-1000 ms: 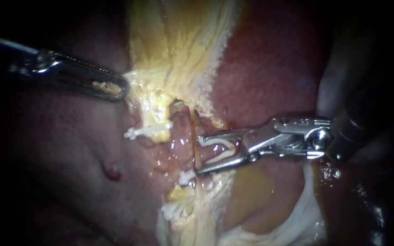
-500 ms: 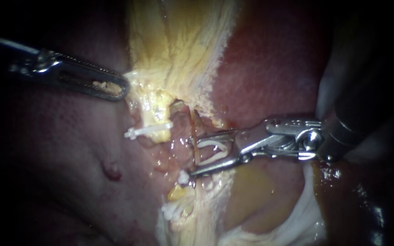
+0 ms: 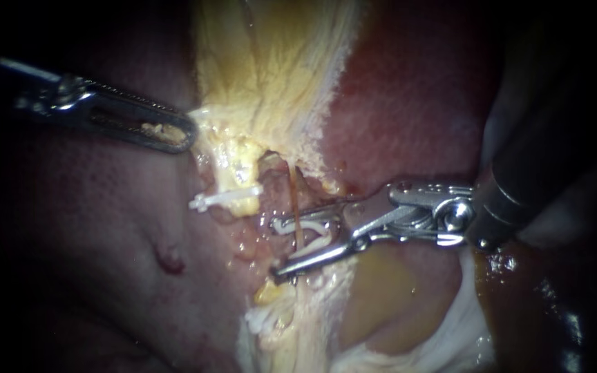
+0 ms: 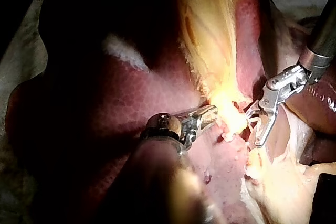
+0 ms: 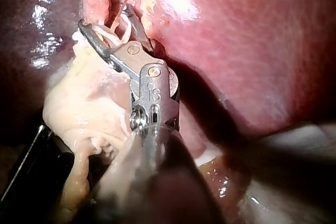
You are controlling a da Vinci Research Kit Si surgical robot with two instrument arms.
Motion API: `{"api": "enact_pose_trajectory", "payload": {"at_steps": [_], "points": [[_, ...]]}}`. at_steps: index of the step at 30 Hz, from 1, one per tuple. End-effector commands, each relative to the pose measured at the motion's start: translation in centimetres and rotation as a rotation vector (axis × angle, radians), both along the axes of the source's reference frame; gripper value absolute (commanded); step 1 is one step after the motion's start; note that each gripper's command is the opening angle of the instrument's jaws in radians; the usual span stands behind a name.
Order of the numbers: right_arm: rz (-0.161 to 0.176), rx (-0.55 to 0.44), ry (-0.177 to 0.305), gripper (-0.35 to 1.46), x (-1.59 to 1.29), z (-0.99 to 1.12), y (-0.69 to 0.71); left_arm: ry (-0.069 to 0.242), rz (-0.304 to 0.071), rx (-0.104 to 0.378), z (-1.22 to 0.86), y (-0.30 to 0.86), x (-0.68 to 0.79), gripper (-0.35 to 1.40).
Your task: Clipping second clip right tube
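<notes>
Grips a bit of yellow tissue (image 3: 205, 138) in the left instrument's (image 3: 188, 137) closed jaws, out over the liver (image 3: 91, 228). Carries a white clip (image 3: 307, 226) in the right instrument's (image 3: 276, 249) jaws, parted wide and straddling the thin right tube (image 3: 293, 197), one jaw either side. Leaves the tube unpinched, clip legs apart. Just beside, another clip (image 3: 221, 200) across neighbouring tissue.

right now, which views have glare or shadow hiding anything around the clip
Endoscope view: light pools on the pale yellow tissue and the white plastic clip in the silver right instrument; the edges are dark, dimming the grey left instrument. Left wrist view: glare floods that tissue beside the clip; shadow covers part of the dark red liver. Right wrist view: glints on the liver, clip lit.
</notes>
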State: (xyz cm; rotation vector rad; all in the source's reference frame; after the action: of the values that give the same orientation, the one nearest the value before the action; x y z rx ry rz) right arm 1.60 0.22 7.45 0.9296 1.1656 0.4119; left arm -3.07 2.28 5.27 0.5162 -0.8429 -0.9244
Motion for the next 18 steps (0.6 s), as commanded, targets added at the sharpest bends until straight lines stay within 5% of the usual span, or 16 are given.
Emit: {"api": "enact_pose_trajectory", "payload": {"at_steps": [1, 18], "points": [[0.004, 0.000, 0.004, 0.49, 0.00, -0.02, 0.00, 0.000, 0.000, 0.000, 0.00, 0.00, 0.00, -0.35], [0.016, 0.081, 0.127, 0.49, 0.06, -0.42, -0.10, 0.000, 0.001, 0.000, 0.01, 0.01, 0.02, -0.35]]}}
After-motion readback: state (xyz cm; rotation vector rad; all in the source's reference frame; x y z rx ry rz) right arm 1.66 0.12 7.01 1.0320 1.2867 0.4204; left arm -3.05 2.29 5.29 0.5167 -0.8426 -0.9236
